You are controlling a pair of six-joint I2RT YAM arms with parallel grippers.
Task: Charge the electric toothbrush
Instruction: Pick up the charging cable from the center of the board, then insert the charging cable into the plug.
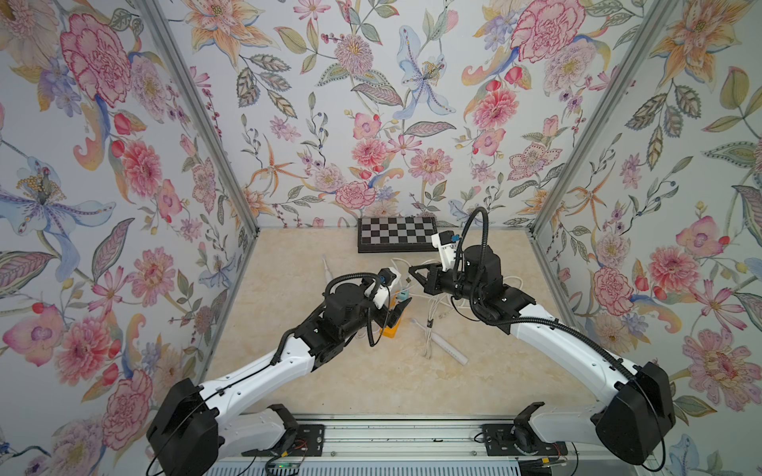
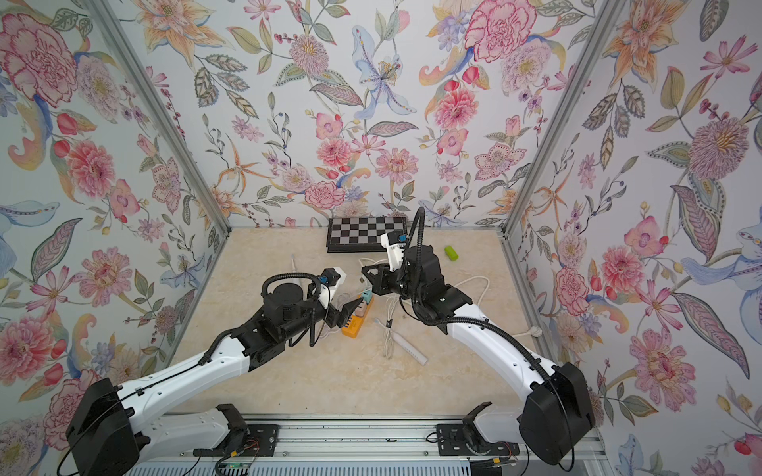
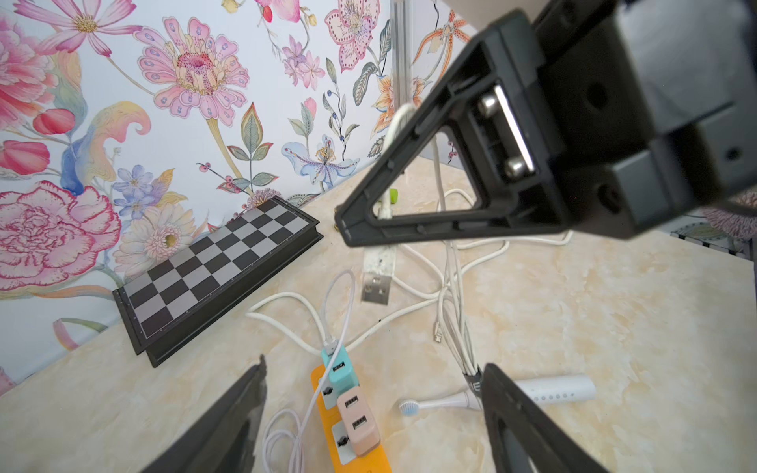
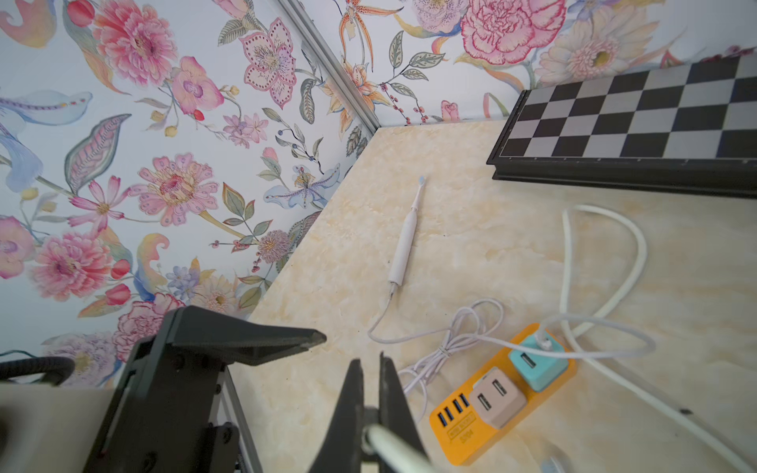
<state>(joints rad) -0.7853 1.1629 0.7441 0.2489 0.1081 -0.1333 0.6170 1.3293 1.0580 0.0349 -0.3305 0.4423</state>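
Observation:
A white electric toothbrush [image 1: 449, 350] lies on the table right of centre, with a bundled white cable [image 3: 454, 327] draped over its neck. A thinner pale toothbrush [image 4: 403, 241] lies at the far left; a cable runs from its base to the teal adapter [image 3: 338, 368]. That adapter and a pink one [image 3: 360, 426] sit in the orange power strip [image 2: 354, 325]. My left gripper [image 3: 375, 364] hovers open over the strip, holding nothing. My right gripper [image 4: 370, 360] is raised just behind the strip, shut on a white cable's USB plug [image 3: 376, 286], which points down.
A folded chessboard [image 1: 396, 239] lies against the back wall. A small green object [image 2: 450, 252] sits at the back right. Loose white cable loops [image 4: 606, 262] spread behind and right of the strip. Floral walls close in three sides.

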